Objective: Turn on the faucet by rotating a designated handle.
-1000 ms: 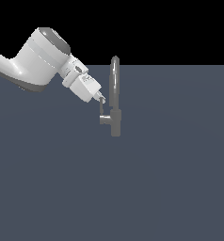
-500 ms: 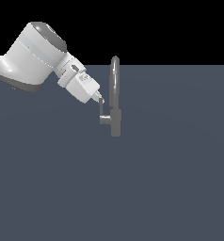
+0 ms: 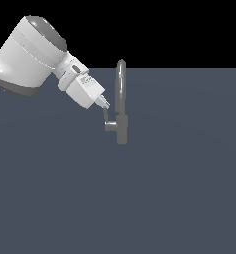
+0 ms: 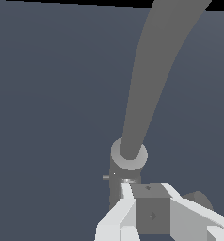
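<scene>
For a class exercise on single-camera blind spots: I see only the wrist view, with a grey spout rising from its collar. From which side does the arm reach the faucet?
Observer: From the exterior view's left. The white gripper slants down towards the slim grey metallic faucet.
Operator: Where are its tips?
Observer: At the upper end of the thin grey lever handle, above the short stub on the faucet's base.
Operator: Does the spout stand straight?
Observer: Yes, it is upright, with a narrow arch at the top that your view cuts off.
</scene>
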Controlling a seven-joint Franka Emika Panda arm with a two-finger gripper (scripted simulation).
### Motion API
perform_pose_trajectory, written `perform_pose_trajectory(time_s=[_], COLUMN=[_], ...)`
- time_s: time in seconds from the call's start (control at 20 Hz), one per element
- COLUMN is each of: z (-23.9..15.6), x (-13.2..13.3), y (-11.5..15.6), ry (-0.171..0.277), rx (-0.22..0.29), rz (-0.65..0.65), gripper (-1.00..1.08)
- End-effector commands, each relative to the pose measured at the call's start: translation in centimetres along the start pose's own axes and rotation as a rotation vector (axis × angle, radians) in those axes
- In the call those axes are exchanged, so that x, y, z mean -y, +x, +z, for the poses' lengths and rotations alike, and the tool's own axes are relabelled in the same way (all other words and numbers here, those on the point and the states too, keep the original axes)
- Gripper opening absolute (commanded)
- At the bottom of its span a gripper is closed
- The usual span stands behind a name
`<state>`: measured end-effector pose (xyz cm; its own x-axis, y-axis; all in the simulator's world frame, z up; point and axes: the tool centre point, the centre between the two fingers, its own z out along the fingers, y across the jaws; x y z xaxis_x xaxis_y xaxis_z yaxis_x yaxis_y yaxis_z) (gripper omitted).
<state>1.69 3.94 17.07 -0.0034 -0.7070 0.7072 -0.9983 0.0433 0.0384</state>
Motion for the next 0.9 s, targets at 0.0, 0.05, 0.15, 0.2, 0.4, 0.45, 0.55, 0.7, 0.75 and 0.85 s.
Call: perform_pose_trajectory(time_s=[0.0,0.05,0.15,0.2,0.4,0.45,0.55,0.7,0.75,0.85], z=[0.4,0.5,0.7,0.8,1.2,1.3,1.5,1.3,1.6,2.2], x=[-1.0,-1.3,-1.9,-2.2,-3.5,-3.9,-4.5,-4.1,-4.4,-4.9], y=[-0.5,-0.6,-0.8,-0.9,-1.4,-1.5,-1.7,-1.2,-1.6,-2.3], ry=[-0.008,-0.008,-0.009,-0.01,-0.012,-0.012,-0.013,-0.003,-0.004,-0.006], rx=[-0.001,-0.001,-0.001,-0.001,-0.001,-0.001,0.0,-0.004,-0.003,-0.003], rz=[-0.005,-0.005,-0.005,-0.005,-0.006,-0.006,-0.006,0.002,0.001,0.0], gripper=[-1.0,-1.0,-1.0,-1.0,-1.0,-1.0,-1.0,-1.0,-1.0,-1.0])
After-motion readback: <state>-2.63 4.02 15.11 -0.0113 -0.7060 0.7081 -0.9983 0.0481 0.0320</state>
